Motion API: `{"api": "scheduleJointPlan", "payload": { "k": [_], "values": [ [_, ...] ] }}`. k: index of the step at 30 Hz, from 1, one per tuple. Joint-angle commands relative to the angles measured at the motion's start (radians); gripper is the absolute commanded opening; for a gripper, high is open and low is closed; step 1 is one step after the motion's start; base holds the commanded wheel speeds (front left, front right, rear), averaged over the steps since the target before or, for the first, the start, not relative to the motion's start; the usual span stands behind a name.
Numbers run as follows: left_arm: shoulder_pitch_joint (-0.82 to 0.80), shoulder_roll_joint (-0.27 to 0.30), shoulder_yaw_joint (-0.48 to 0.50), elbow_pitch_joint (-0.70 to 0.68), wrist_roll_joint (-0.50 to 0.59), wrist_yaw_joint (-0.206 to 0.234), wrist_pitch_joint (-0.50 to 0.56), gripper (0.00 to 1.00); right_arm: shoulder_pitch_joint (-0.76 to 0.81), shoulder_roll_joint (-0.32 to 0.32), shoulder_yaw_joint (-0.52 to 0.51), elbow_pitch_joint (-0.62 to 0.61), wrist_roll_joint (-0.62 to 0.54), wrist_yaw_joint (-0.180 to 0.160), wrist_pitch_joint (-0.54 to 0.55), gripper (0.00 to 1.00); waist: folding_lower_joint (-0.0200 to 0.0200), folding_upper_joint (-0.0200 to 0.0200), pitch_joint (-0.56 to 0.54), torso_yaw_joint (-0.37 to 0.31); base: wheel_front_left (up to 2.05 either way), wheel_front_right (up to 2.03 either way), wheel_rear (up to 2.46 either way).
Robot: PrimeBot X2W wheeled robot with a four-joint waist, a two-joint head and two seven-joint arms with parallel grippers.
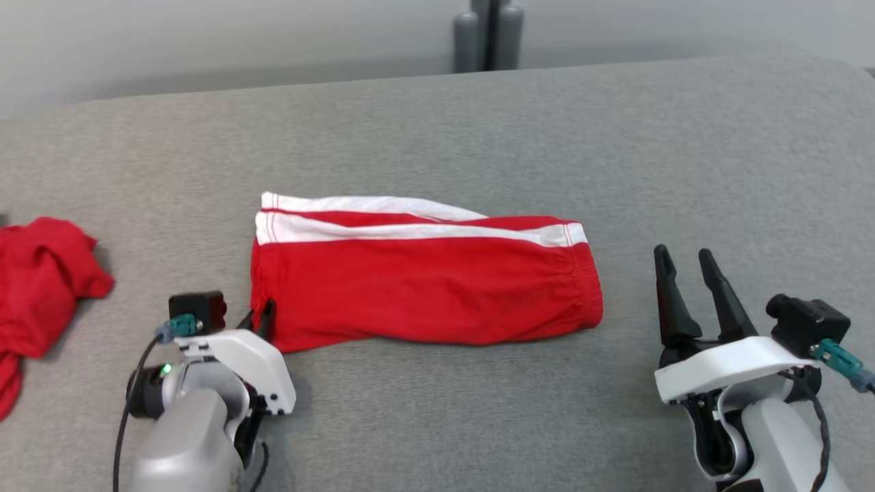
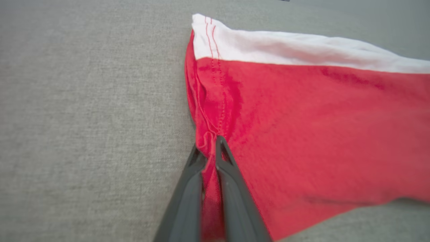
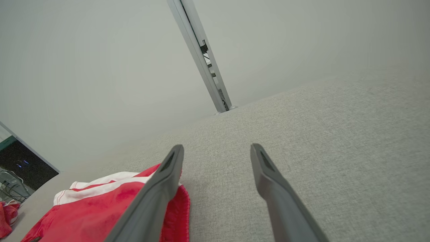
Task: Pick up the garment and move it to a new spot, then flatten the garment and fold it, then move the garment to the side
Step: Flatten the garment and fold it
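The garment (image 1: 424, 283) is a pair of red shorts with white side stripes, folded flat in the middle of the grey table (image 1: 437, 123). My left gripper (image 1: 263, 316) is at its near left corner, shut on the red hem. In the left wrist view the two fingers pinch a fold of the garment (image 2: 302, 127) between them at the left gripper (image 2: 210, 149). My right gripper (image 1: 683, 263) stands open to the right of the waistband, apart from the cloth. In the right wrist view the right gripper (image 3: 216, 149) is open over bare table, with the garment (image 3: 97, 208) at lower left.
A second crumpled red cloth (image 1: 41, 287) lies at the table's left edge. A grey post (image 1: 489, 34) rises behind the far edge. Bare grey table lies ahead of and to the right of the garment.
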Motion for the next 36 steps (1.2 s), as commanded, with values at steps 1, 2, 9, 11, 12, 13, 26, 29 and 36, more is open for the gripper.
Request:
{"api": "scheduleJointPlan", "payload": {
  "k": [1,2,9,11,12,13,26,29,36],
  "values": [
    [0.039,0.007,0.004,0.007,-0.01,0.005,0.0,0.0,0.011,-0.005,0.001,0.007,-0.005,0.0,0.0,1.0,0.0,0.0,-0.022,0.034,0.0,0.0,0.0],
    [0.048,0.007,0.006,-0.005,-0.009,0.014,-0.009,0.0,0.012,-0.006,0.004,0.014,-0.015,0.0,0.0,1.0,0.0,0.0,-0.024,0.042,0.0,0.0,0.0],
    [0.132,0.014,0.035,-0.204,0.013,0.061,-0.026,1.0,0.002,-0.007,0.062,0.075,-0.052,0.0,0.0,1.0,0.0,0.0,-0.032,0.094,0.0,0.0,0.0],
    [0.18,0.016,0.045,-0.27,0.028,0.069,-0.026,1.0,-0.008,-0.006,0.074,0.094,-0.052,0.0,0.0,1.0,0.0,0.0,-0.03,0.104,0.0,0.0,0.0],
    [0.199,0.017,0.053,-0.298,0.034,0.072,-0.026,1.0,-0.011,-0.006,0.082,0.107,-0.059,0.0,0.0,1.0,0.0,0.0,-0.029,0.109,0.0,0.0,0.0],
    [0.213,0.019,0.059,-0.324,0.043,0.073,-0.026,1.0,-0.012,-0.006,0.089,0.121,-0.064,0.0,0.0,1.0,0.0,0.0,-0.028,0.113,0.0,0.0,0.0],
    [0.319,-0.001,0.087,-0.464,0.097,0.063,-0.027,1.0,-0.067,-0.005,0.111,0.344,-0.019,0.0,0.001,1.0,0.0,0.0,0.011,0.169,0.0,0.0,0.0],
    [0.321,-0.003,0.099,-0.475,0.105,0.058,-0.027,1.0,-0.08,0.003,0.16,0.364,0.025,0.001,0.003,0.77,0.0,0.0,0.026,0.173,0.0,0.0,0.0],
    [0.322,-0.007,0.125,-0.477,0.124,0.055,-0.027,1.0,-0.098,0.001,0.229,0.376,0.153,0.001,0.004,0.0,0.0,0.0,0.032,0.167,0.0,0.0,0.0]
  ]
}}
